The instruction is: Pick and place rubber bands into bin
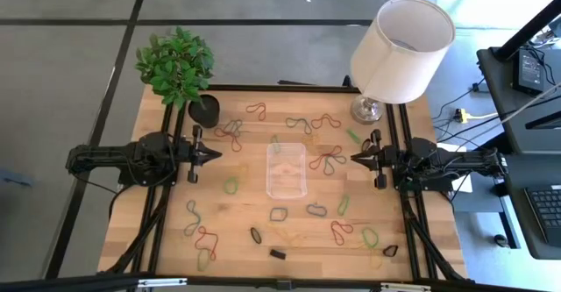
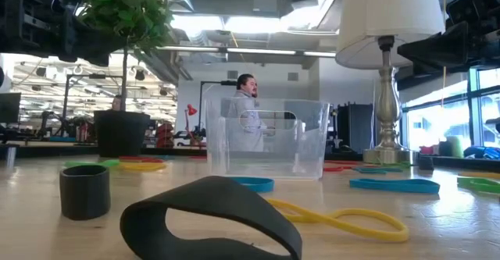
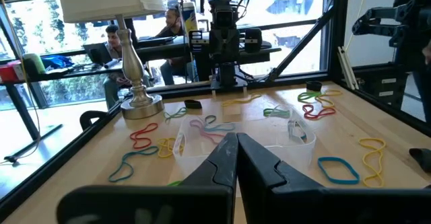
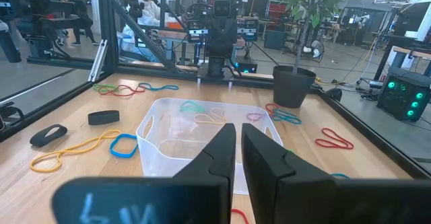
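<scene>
We record a wooden bench [image 1: 289,239] with a potted plant [image 1: 178,64] in a black pot [image 1: 204,110] at its far left corner and a table lamp [image 1: 399,51] at its far right corner. Neither stands between the arms and the bin. A person [image 2: 248,108] shows in the room beyond, seen through the bin's walls in the low view.

The bin [image 1: 286,169] is a clear rectangular tray with rounded corners, sitting at the middle of the bench, upright. It holds no band. The rubber bands [image 1: 329,160] lie scattered flat around it on all sides: red, green, yellow, blue and dark loops, some twisted, a few black ones near the front edge.

The left gripper [image 1: 213,154] hangs left of the bin, fingers pressed together, holding nothing. The right gripper [image 1: 358,159] hangs right of the bin, above a red band, fingers likewise together and empty.

In the low view a black band [image 2: 209,225] close to the lens hides part of the bench.
</scene>
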